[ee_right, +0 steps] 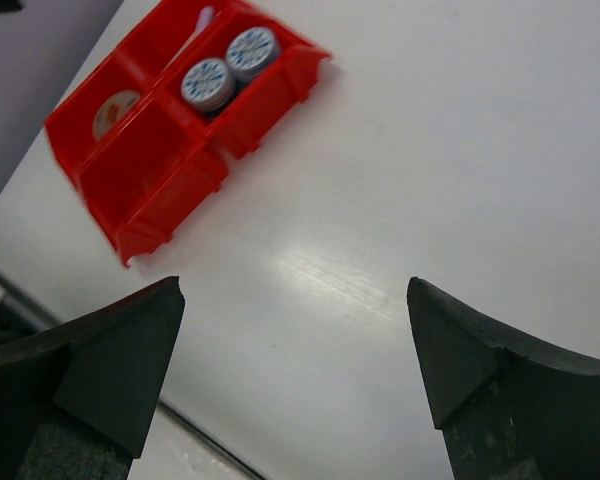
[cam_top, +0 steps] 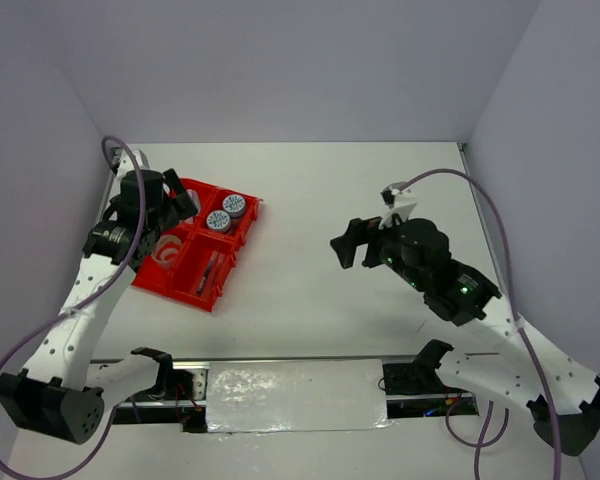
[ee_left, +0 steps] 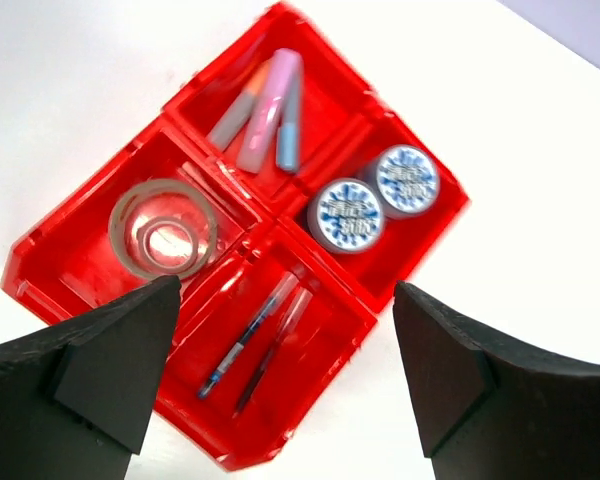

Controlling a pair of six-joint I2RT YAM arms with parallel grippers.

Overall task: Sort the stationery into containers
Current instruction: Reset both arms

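The red four-compartment tray point(ee_left: 42, 262) lies under my left gripper point(ee_left: 285, 290), which is open and empty above it. One compartment holds pink, light-blue and grey sticks point(ee_left: 265, 115). One holds two round tubs with blue-white lids, one holds grey tape rings point(ee_left: 163, 232), and one holds two thin pens point(ee_left: 250, 345). In the top view the tray point(cam_top: 176, 292) sits at the left, with the left gripper point(cam_top: 183, 201) over its far side. My right gripper point(cam_top: 348, 246) is open and empty over bare table right of the tray. In the right wrist view point(ee_right: 295, 285) it faces the tray point(ee_right: 165, 190).
White walls enclose the table on the left, back and right. A metal strip point(cam_top: 295, 395) runs along the near edge between the arm bases. The tray sits close to the left wall.
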